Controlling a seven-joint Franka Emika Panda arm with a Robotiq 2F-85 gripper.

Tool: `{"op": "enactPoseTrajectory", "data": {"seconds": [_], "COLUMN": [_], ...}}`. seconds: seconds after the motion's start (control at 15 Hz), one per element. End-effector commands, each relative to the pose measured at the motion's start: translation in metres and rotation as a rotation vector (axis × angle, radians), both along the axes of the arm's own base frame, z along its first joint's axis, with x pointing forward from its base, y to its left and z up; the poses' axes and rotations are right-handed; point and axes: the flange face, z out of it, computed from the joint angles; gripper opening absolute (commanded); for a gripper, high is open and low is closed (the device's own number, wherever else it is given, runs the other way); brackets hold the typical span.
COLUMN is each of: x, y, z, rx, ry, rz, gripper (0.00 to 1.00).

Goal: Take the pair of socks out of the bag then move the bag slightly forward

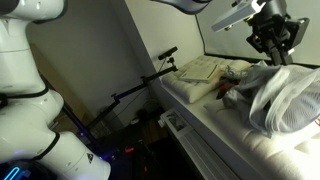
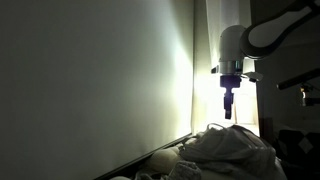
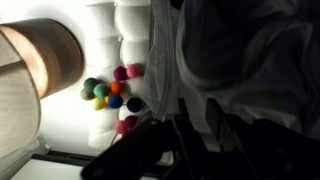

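Exterior views both show the claw (image 1: 272,46) hanging over the bag (image 1: 290,97).
Its fingers look apart; the bag lies heaped straight below, beside the cloths (image 1: 200,70). The socks are hidden, probably in the mesh folds.

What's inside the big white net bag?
Only pale crumpled mesh shows through the bag. Whatever lies deeper is covered by its folds and cannot be seen.

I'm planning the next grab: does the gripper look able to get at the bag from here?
Probably yes: the gripper hangs just above the bag, and nothing visible lies between them in an exterior view.
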Motion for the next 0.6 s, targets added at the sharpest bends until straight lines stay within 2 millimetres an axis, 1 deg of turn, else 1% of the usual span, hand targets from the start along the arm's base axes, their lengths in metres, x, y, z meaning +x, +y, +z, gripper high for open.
{"op": "enactPoseTrajectory", "data": {"seconds": [0.0,0.13,0.27,0.4,0.53], "x": [-0.010,-0.015,-0.021,-0.031,-0.037], "y": [0.000,-0.003,-0.006,-0.009,-0.011], "z": [-0.017,-0.022,-0.021,-0.018,-0.017], "rx": [0.023,0.013,0.011,0.021,0.012], "ry": [0.105,0.145,0.169,0.205,0.237], "rz": [0.079,0.094,0.090,0.076,0.063], "gripper": [0.58,0.73,0.88,1.00,0.92]}}
